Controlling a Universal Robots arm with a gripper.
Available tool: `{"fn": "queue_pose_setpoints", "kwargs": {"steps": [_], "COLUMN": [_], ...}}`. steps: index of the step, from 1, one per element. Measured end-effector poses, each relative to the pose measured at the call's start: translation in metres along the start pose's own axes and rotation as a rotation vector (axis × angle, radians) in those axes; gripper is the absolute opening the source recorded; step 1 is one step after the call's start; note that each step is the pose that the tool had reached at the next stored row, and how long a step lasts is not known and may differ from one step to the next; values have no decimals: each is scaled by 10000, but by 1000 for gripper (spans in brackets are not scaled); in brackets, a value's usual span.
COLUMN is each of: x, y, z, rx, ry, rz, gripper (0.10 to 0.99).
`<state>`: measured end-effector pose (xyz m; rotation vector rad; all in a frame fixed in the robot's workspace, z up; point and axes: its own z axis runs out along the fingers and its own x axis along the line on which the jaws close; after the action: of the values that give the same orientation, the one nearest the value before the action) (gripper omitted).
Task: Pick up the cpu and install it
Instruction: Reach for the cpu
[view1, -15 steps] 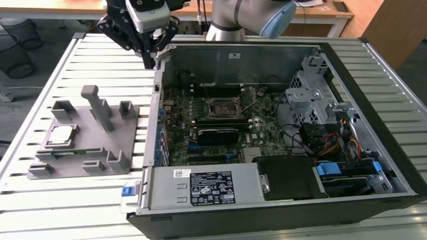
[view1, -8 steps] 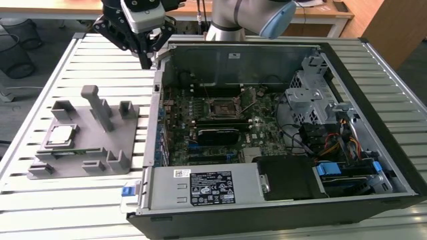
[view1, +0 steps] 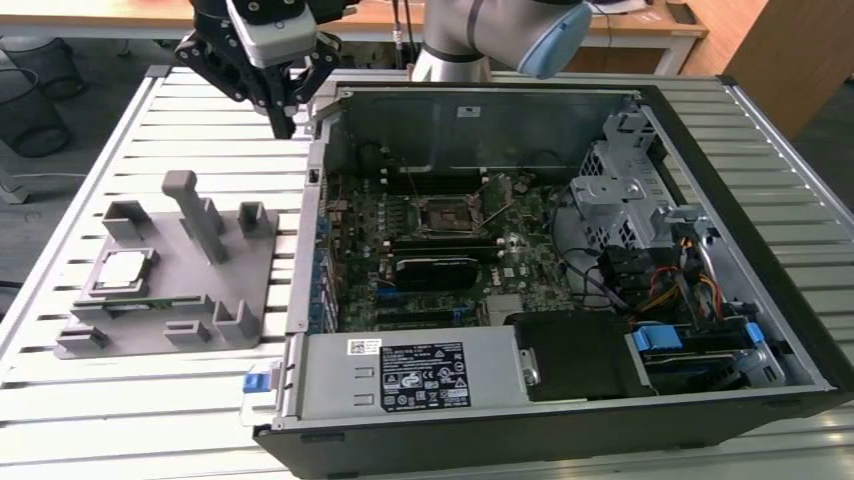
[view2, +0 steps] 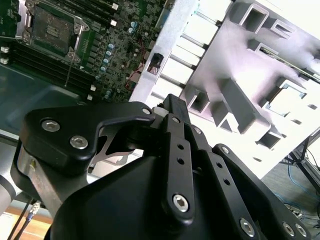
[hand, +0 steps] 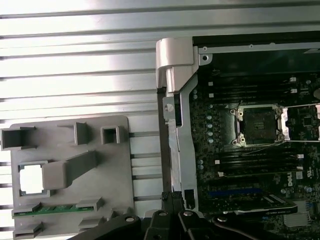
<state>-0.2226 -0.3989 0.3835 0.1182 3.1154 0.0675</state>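
The cpu (view1: 123, 270), a small silver square, lies flat in a recess of the grey fixture (view1: 200, 305) on the exterior view's left; in the first wrist view the cpu (hand: 31, 178) shows as a bright square in the fixture (hand: 115, 165). My gripper (view1: 283, 128) hangs above the slatted table beside the case's back left corner, well away from the cpu, its black fingers together with nothing between them. The bare motherboard socket (view1: 447, 215) sits inside the open computer case (view1: 310, 250), with its lever raised, and appears in both wrist views (hand: 260, 125) (view2: 50, 30).
The fixture carries upright grey posts (view1: 200, 215) and a green memory stick (hand: 55, 209) along one edge. Inside the case are a power supply (view1: 400, 370), a metal drive cage (view1: 627, 180) and cables. The slatted aluminium table (view1: 200, 130) has open room around the fixture.
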Motion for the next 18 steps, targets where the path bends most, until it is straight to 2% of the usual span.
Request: {"fn": "queue_pose_setpoints", "kwargs": {"steps": [18], "x": [159], "y": [-13], "z": [12], "rx": [1], "ry": [10], "rz": [0], "gripper": [106]}}
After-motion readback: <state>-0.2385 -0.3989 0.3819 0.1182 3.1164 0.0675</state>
